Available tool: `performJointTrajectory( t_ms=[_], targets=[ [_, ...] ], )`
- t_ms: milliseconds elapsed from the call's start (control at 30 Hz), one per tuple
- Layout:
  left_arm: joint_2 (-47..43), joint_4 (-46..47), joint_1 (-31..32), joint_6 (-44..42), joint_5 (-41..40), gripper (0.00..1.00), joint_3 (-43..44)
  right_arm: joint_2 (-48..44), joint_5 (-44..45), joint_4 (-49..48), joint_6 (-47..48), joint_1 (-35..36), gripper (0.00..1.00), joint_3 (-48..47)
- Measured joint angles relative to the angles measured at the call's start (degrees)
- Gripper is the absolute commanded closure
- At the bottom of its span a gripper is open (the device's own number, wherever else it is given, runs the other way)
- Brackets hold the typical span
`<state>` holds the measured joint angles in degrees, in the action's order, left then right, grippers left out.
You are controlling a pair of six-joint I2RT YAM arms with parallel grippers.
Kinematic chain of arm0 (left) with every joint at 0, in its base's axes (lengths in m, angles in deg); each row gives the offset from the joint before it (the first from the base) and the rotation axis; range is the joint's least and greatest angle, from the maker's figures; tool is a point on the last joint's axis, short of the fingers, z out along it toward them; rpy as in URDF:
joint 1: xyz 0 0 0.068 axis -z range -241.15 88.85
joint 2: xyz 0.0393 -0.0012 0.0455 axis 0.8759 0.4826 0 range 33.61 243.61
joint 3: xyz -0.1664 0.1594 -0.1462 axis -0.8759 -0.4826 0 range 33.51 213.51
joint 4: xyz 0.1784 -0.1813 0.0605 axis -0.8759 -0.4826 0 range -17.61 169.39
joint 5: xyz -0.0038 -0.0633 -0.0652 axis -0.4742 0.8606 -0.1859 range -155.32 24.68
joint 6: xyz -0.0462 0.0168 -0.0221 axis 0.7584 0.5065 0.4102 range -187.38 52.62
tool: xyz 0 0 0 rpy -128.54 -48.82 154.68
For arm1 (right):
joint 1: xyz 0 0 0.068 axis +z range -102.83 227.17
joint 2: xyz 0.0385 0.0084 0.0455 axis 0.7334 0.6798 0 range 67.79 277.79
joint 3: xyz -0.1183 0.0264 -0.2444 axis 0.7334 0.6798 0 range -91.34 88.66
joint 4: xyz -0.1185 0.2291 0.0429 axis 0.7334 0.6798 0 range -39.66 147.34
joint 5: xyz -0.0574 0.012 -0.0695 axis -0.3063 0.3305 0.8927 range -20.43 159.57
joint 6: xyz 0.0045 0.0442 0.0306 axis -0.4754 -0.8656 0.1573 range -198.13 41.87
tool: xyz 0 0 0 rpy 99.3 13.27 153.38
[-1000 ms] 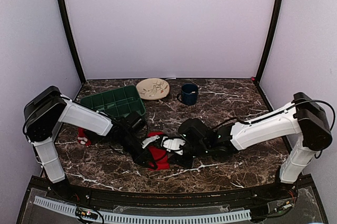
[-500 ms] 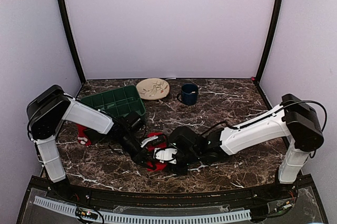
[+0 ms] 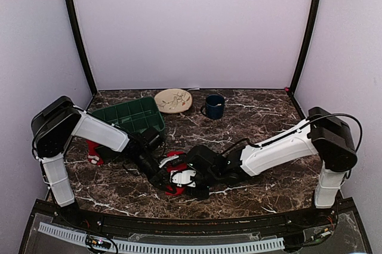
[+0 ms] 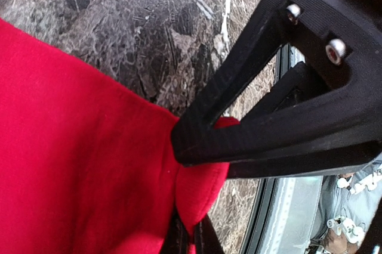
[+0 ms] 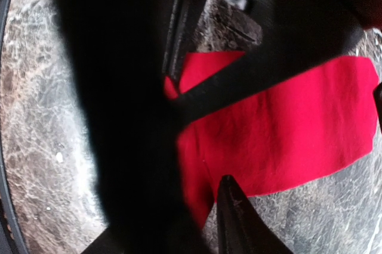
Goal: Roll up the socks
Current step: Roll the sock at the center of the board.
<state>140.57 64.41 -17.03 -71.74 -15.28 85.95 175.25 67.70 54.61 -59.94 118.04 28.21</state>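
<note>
A red sock (image 3: pixel 174 160) lies flat on the marble table near the front, between the two arms. My left gripper (image 3: pixel 160 175) is shut on a small fold at the sock's end; the pinch shows in the left wrist view (image 4: pixel 192 235), where the sock (image 4: pixel 77 146) fills the left side. My right gripper (image 3: pixel 182 177) is right against it. In the right wrist view one of the fingers (image 5: pixel 230 206) rests at the sock's (image 5: pixel 286 123) edge and the other is lost in a dark blur. The jaws stand a little apart around a strip of sock.
A second red sock (image 3: pixel 94 154) lies by the left arm's elbow. A green bin (image 3: pixel 128 115) stands at the back left, with a cream plate (image 3: pixel 173 100) and a dark blue mug (image 3: pixel 214 106) to its right. The table's front edge is close to the grippers.
My right gripper has moved left and toward the front, up to the sock's end and the left gripper. The left gripper has stayed almost in place.
</note>
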Motion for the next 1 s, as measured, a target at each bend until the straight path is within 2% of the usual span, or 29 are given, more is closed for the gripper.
performJointTrajectory(
  t_ms=[267,367,533,1000],
  targets=[
    [0.13,-0.33,-0.46,-0.11,0.31,0.99,0.00,1.95,-1.03,1.51,0.52,-0.07,0.89,-1.68],
    [0.13,-0.39,-0.79,-0.07,0.17,0.86,0.02,2.05,-1.84,1.95,-0.02,-0.26,0.91,-1.95],
    [-1.40,0.17,-1.38,1.53,-1.55,0.73,-0.22,2.08,-3.69,2.10,-0.96,-1.09,0.94,-2.10],
    [-8.50,3.61,-2.78,5.79,-12.52,0.68,-3.80,2.08,-8.28,2.58,-3.91,-2.60,0.98,-2.10]
  ],
)
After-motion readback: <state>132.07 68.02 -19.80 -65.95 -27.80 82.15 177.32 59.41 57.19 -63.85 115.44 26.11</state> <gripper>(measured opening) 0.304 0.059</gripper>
